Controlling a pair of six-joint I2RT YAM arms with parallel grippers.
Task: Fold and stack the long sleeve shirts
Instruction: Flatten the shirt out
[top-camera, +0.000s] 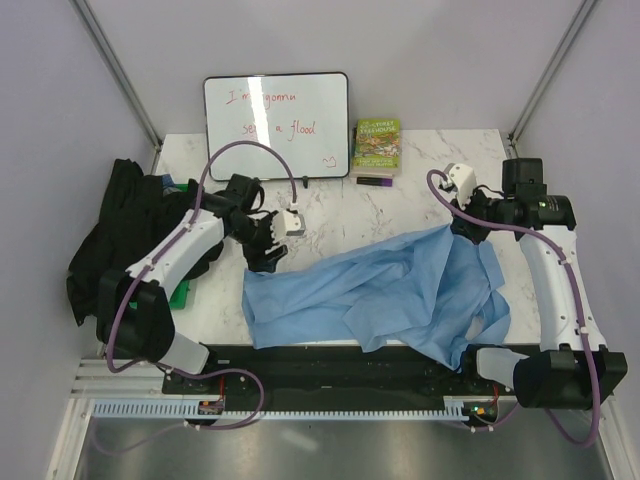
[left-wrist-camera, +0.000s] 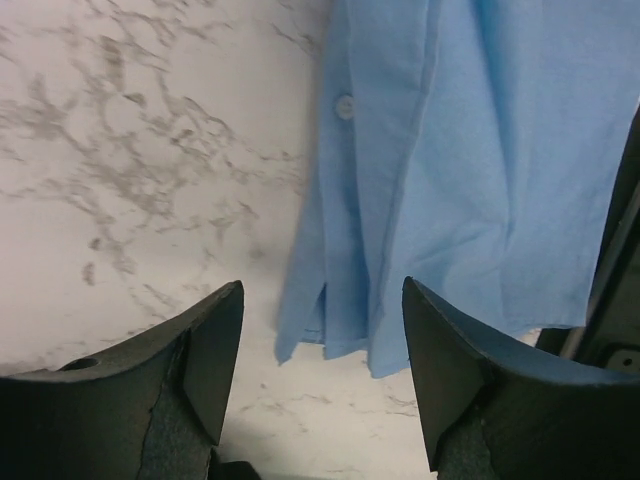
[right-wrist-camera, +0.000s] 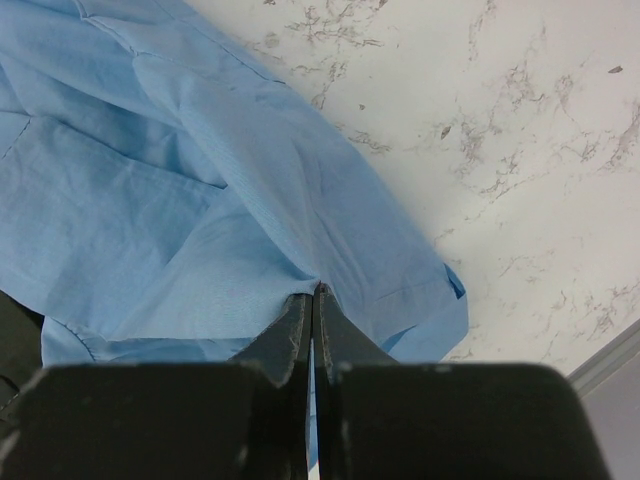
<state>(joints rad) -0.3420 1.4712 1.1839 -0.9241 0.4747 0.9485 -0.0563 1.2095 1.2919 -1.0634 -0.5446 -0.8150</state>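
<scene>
The light blue long sleeve shirt (top-camera: 380, 290) lies crumpled over the middle and right of the marble table (top-camera: 400, 200), its near part drooping over the front edge. My right gripper (top-camera: 466, 232) is shut on a fold of this shirt (right-wrist-camera: 150, 200) near its far right corner, the jaws (right-wrist-camera: 314, 292) pressed together with cloth pinched at the tips. My left gripper (top-camera: 266, 256) hovers at the shirt's far left corner. Its fingers (left-wrist-camera: 322, 370) stand open and empty above the button edge (left-wrist-camera: 470, 160). The black long sleeve shirt (top-camera: 130, 220) is heaped at the table's left edge.
A whiteboard (top-camera: 277, 123) leans against the back wall with a green-covered book (top-camera: 377, 147) and a dark marker (top-camera: 375, 182) beside it. Something green (top-camera: 180, 293) shows under the left arm. Grey walls close in both sides.
</scene>
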